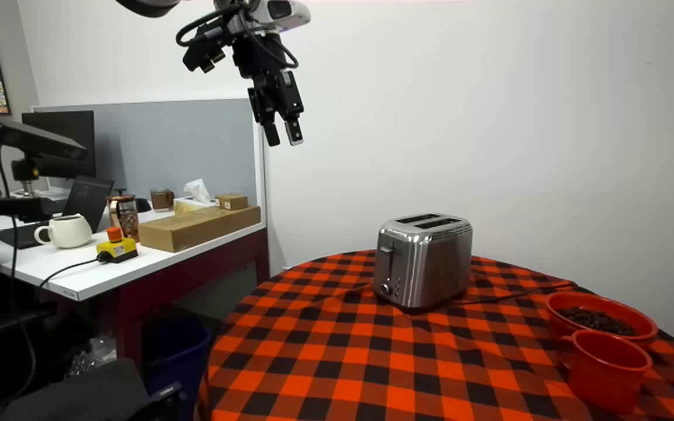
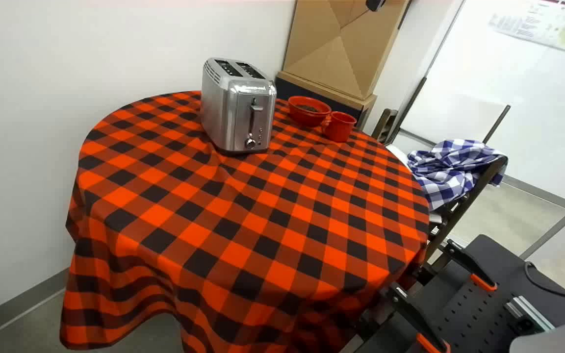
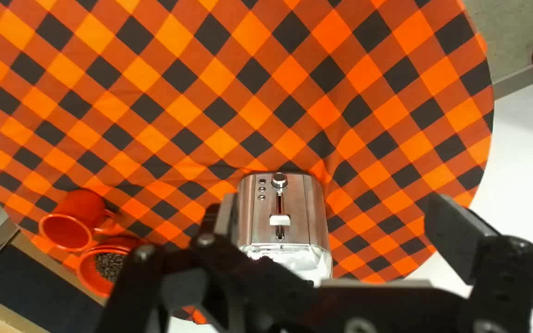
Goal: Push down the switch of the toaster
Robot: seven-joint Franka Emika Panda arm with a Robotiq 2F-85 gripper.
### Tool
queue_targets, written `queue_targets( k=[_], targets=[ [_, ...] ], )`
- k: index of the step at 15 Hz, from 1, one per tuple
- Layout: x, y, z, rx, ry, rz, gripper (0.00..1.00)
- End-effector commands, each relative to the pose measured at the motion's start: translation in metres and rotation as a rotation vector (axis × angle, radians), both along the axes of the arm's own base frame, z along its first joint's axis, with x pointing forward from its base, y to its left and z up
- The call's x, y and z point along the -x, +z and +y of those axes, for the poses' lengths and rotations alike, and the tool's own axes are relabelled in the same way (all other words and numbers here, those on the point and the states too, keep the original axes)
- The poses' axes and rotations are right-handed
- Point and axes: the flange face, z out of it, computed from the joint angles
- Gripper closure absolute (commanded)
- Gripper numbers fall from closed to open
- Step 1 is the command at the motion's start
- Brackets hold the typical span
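Can see a round counter (image 2: pixel 282 211) under a checked cloth (image 2: pixel 120 289) in red and black, wrinkly and droopy at the side. Behind it, a white wall (image 1: pixel 518 117); off to one side, a white desk (image 1: pixel 91 278).

Up high – the claw (image 1: pixel 284 132), with fingers (image 1: pixel 294 131) spread wide and only air between. Lower down, well apart from the claw, find the toaster (image 1: pixel 425 269), upright on the counter. In the wrist view, see it between the fingers, closer to one.

On the toaster, see smooth, shiny metal, rounded corners, two long slots (image 1: pixel 438 223) on top, a round knob (image 2: pixel 250 143) – and a little lever (image 2: pixel 256 108) near the top of its track (image 3: pixel 280 202). Also see a red cup (image 1: pixel 606 374) just beside a red bowl (image 2: pixel 307 119) of small dark beans (image 1: pixel 597 321).
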Motion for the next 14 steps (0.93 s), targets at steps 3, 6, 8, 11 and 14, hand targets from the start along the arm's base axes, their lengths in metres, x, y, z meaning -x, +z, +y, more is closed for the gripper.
queue_targets(
  k=[3,6,8,11,14],
  targets=[
    [-0.010,-0.002,-0.012,0.002,0.010,-0.004,0.00],
    [-0.025,-0.007,-0.032,-0.028,0.029,-0.015,0.00],
    [-0.037,-0.014,-0.047,-0.051,0.042,-0.026,0.00],
    [-0.054,-0.028,-0.068,-0.070,0.057,-0.026,0.00],
    [-0.070,-0.054,-0.084,-0.079,0.075,0.006,0.09]
  ],
)
